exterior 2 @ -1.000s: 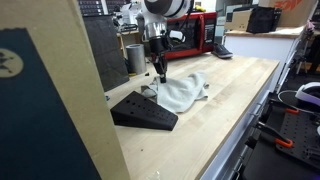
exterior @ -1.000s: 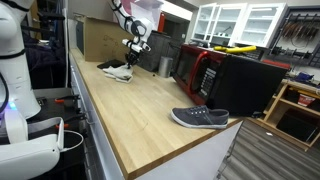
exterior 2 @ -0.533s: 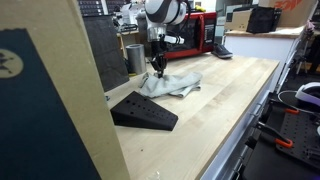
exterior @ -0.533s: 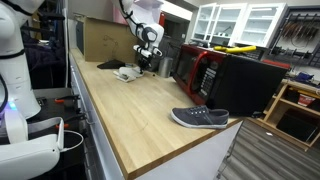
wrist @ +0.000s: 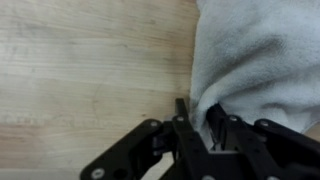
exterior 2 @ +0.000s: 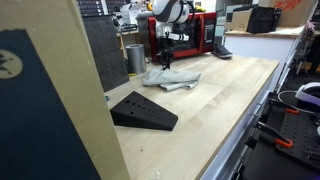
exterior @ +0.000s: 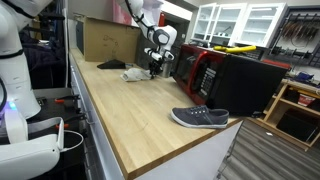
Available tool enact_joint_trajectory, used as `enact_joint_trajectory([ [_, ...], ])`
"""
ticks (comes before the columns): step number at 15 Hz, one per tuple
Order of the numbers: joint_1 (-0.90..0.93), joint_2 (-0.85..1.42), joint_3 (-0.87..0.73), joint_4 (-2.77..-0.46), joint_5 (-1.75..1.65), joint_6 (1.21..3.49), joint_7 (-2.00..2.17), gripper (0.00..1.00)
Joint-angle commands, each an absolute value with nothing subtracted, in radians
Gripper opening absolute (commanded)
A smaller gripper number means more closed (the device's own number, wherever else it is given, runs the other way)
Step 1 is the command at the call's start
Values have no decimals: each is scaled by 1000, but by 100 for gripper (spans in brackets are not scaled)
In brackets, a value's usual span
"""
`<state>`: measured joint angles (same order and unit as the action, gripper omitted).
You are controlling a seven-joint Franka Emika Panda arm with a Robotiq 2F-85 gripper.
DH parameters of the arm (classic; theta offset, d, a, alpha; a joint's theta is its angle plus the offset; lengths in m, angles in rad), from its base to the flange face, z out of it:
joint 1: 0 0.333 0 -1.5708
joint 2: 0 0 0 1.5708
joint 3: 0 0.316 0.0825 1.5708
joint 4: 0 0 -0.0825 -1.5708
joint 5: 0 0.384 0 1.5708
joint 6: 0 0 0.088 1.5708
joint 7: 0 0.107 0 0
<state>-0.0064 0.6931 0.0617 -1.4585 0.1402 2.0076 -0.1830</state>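
My gripper [wrist: 198, 112] sits at the edge of the grey cloth [wrist: 260, 60] bunched on the counter [exterior 2: 235, 110], pinching or loose I cannot tell through this blur; probably the release, so next I'd want a straight lift clear.

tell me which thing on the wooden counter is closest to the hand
The crumpled pale grey cloth: it lies right beneath the hand, at its fingertips in the wrist view. The black wedge and the grey shoe lie well away.
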Motion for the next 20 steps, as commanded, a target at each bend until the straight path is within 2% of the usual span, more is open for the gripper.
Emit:
enact_joint_trajectory([
  [1,-37,685,74,-1407,144,1895,-201,61],
  [6,-67,654,67,-1387,121,1743,-292,98],
  [7,-75,645,66,-1389,123,1718,-305,100],
  [13,-89,602,78,-1459,132,1603,-388,100],
  [20,-69,518,120,-1651,146,1605,-447,100],
])
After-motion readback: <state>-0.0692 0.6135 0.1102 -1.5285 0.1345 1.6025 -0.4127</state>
